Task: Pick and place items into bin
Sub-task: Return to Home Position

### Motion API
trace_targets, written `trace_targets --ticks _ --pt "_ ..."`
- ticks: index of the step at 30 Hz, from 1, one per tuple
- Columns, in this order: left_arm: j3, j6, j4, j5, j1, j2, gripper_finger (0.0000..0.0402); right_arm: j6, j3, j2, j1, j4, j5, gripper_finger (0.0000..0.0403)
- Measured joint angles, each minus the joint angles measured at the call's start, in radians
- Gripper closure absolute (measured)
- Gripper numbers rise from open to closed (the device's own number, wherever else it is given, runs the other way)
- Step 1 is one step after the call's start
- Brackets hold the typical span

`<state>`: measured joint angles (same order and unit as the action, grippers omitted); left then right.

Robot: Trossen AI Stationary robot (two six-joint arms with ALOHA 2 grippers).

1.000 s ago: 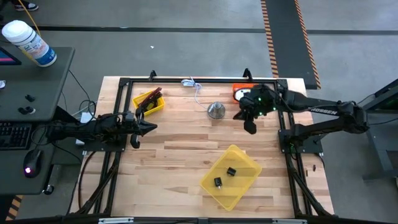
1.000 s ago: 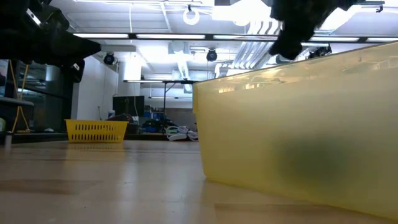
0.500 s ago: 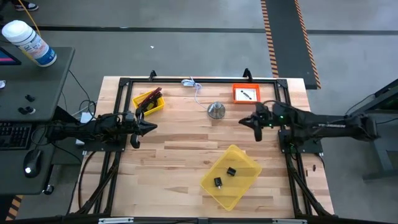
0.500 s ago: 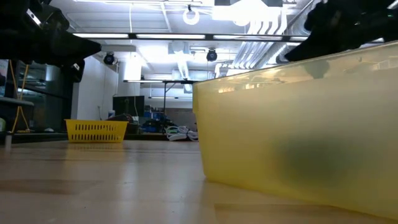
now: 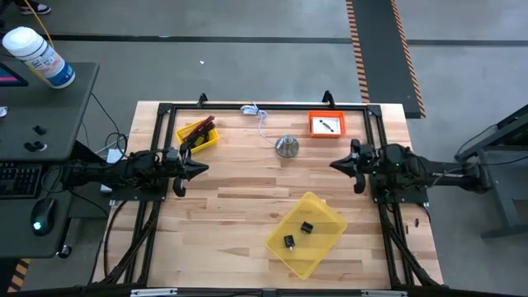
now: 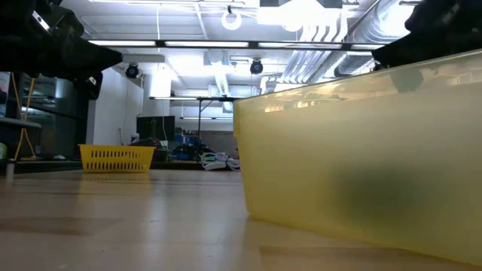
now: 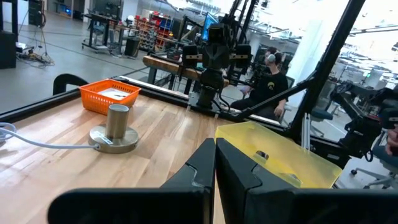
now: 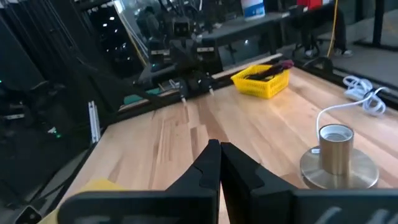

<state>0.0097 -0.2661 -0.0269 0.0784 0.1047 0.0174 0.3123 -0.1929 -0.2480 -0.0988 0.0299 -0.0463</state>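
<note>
Two hands rest apart at the desk (image 5: 239,186) sides, nothing pinched.
Left hand (image 5: 203,170) and right hand (image 5: 334,165) are each shut; probably sorting is done; black cubes (image 5: 307,227) lie in the yellow bin (image 5: 323,211); card (image 5: 327,125) in orange bin (image 5: 312,124).

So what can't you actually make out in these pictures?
- Low view: the cloudy wall of the large yellow bin hides its contents and the table behind.
- High view: the dark items in the small yellow bin are too small to tell apart.
- High view: marks on the white card in the orange bin are too small to read.
</note>
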Motion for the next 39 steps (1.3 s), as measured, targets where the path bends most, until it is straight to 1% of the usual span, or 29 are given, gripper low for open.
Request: trace_targets --ticks 8,14,17,20,23,25,28,30,34,36,39 --pt "0.000 0.000 0.000 0.000 0.000 0.000 0.0401 -0.052 0.060 0.140 0.002 0.001 0.011 0.0403" --pt "0.000 0.000 0.000 0.000 0.000 0.000 0.0401 -0.069 0.105 0.246 0.002 -0.016 -0.024 0.0403" --pt "0.000 0.000 0.000 0.000 0.000 0.000 0.0401 -0.069 0.141 0.241 0.002 -0.108 -0.054 0.0403" --pt "0.000 0.000 0.000 0.001 0.000 0.000 0.0401 -0.052 0.184 0.238 0.002 -0.244 -0.068 0.0403" --pt "0.000 0.000 -0.001 0.001 0.000 0.000 0.0401 -0.051 0.184 0.237 0.002 -0.243 -0.089 0.0403" --pt "0.000 0.000 -0.001 0.001 0.000 0.000 0.0401 -0.032 0.184 0.237 0.002 -0.241 -0.138 0.0403" --pt "0.000 0.000 -0.001 0.002 0.000 0.000 0.0401 0.010 0.184 0.237 0.002 -0.190 -0.230 0.0403" --pt "0.000 0.000 -0.001 0.002 0.000 0.000 0.0401 0.024 0.184 0.237 0.003 -0.160 -0.252 0.0403" --pt "0.000 0.000 -0.001 0.003 0.000 0.000 0.0401 0.018 0.184 0.238 0.034 -0.148 -0.243 0.0403" --pt "0.000 0.000 -0.001 0.004 0.000 0.000 0.0401 -0.007 0.184 0.238 0.057 -0.131 -0.204 0.0403" --pt "0.000 0.000 -0.001 0.004 0.000 0.000 0.0401 -0.055 0.184 0.237 0.090 -0.079 -0.110 0.0403"
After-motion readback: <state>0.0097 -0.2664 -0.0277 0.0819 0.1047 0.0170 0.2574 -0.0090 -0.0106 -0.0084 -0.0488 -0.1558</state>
